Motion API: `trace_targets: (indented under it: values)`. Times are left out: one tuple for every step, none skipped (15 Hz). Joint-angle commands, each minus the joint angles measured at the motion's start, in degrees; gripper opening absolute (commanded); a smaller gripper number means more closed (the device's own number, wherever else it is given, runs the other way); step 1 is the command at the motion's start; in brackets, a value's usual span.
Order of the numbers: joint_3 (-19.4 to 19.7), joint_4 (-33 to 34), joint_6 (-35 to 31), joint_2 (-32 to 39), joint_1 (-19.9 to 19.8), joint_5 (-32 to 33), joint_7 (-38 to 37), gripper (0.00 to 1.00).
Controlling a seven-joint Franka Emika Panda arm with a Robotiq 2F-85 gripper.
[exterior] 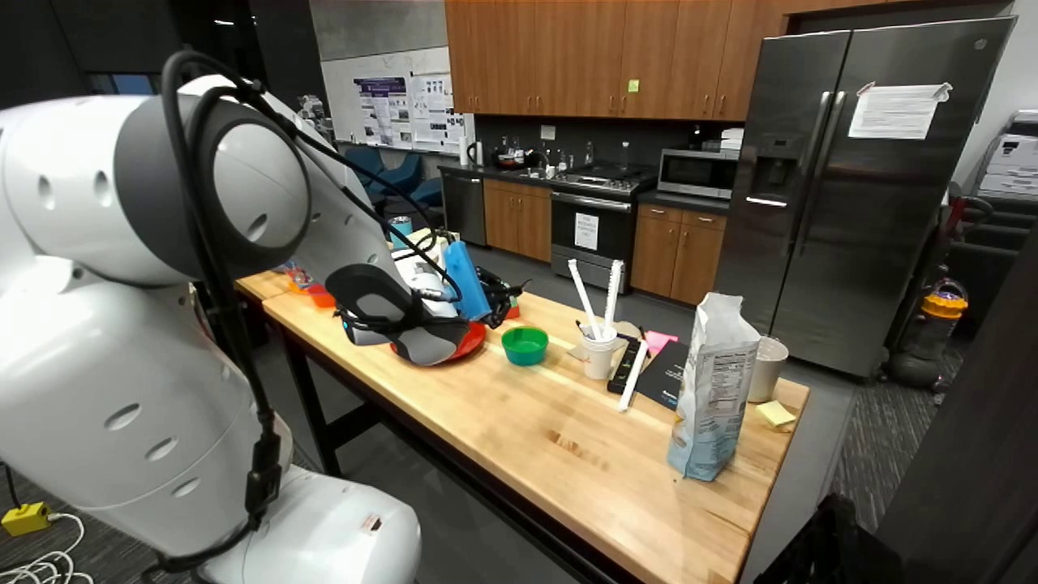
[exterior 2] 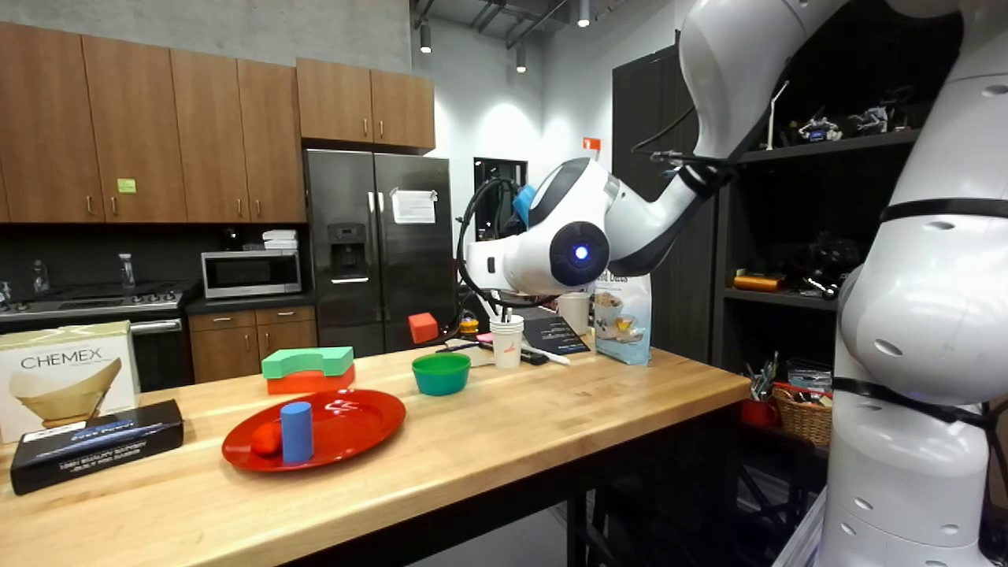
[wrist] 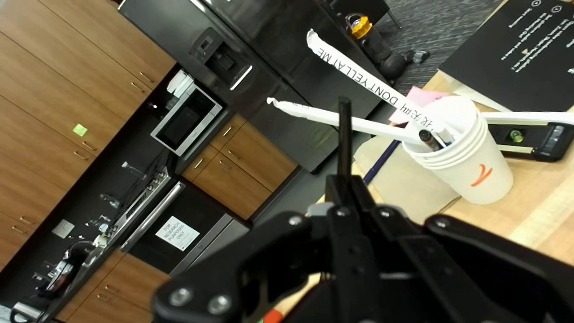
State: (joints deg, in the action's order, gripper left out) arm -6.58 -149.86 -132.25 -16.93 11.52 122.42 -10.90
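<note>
Wrist view: your gripper (wrist: 344,105) is closed, holding nothing; past it, one cup stack (wrist: 466,172) with two wrapped sticks (wrist: 361,76) on a wooden table (wrist: 538,211), one refrigerator (wrist: 278,45) beyond.

A bare strip runs along the long edge of the tabletop (exterior: 519,426) on the robot's side, narrowing at the plate (exterior 2: 358,433). Farther in, the bowl (exterior: 525,349), the cup (exterior: 599,363) with leaning straws (exterior: 583,292) and, near the short edge, the bag (exterior: 714,393) block passage; above the flat booklet (exterior: 663,375) between cup and bag is room.
</note>
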Motion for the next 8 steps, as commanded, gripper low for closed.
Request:
trace_targets:
  values:
    - [0.07, -0.44, 1.11, -1.41, 0.06, -2.09, 2.28, 0.01]
    - [0.10, -0.57, 1.39, -1.57, 0.04, -2.44, 2.32, 0.01]
    - [0.09, -0.63, 1.62, -1.67, 0.05, -2.93, 2.44, 0.01]
    - [0.13, -0.66, 1.46, -1.85, 0.13, -3.35, 2.45, 0.01]
    - [0.14, -0.60, 1.02, -2.02, 0.26, -3.72, 2.48, 0.01]
    - [0.09, -0.53, 0.73, -2.26, 0.44, -4.31, 2.20, 0.01]
    - [0.17, 0.03, 1.27, -0.18, 0.30, -2.81, 1.08, 0.01]
    - [0.16, 0.02, 1.26, -0.19, 0.36, -2.88, 1.08, 0.04]
